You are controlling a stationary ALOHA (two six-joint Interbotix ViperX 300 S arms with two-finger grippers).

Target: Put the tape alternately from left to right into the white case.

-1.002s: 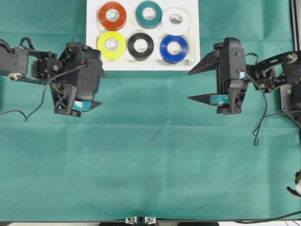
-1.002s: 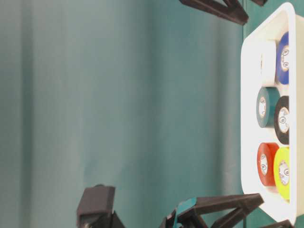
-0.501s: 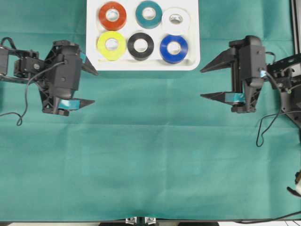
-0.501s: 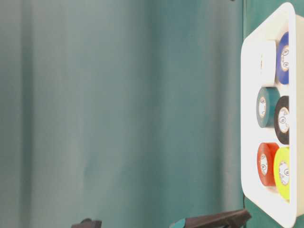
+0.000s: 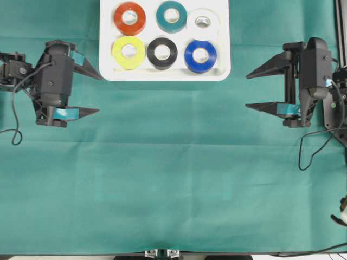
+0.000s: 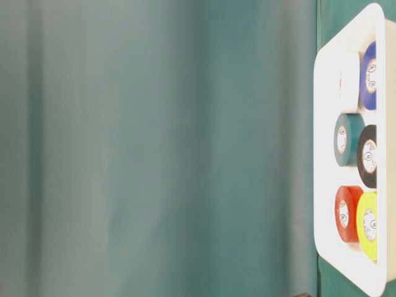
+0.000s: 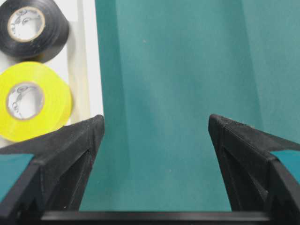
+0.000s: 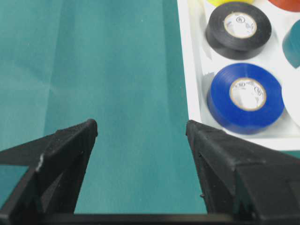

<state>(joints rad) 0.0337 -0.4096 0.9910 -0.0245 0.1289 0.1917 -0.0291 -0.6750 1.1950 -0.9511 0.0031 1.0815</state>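
Observation:
The white case (image 5: 162, 76) lies at the back middle of the green cloth and holds several tape rolls. Red-orange (image 5: 117, 19), teal (image 5: 161, 17) and white (image 5: 212, 27) rolls form the far row. Yellow (image 5: 117, 53), black (image 5: 151, 53) and blue (image 5: 189, 57) rolls form the near row. My left gripper (image 5: 100, 95) hangs open and empty left of the case, and its wrist view (image 7: 155, 119) shows only cloth between the tips. My right gripper (image 5: 246, 92) stands open and empty to the right (image 8: 141, 123). In the table-level view the case (image 6: 322, 154) is at the right edge and neither gripper appears.
Green cloth (image 5: 173, 179) covers the whole table. A loose cable (image 5: 13, 116) trails by the left arm and another (image 5: 303, 151) hangs below the right arm. A metal frame (image 5: 340, 32) runs along the right edge.
Both arms have drawn away from the case, the left one to the left and the right one to the right. Their jaws stay open, and both have left the table-level view.

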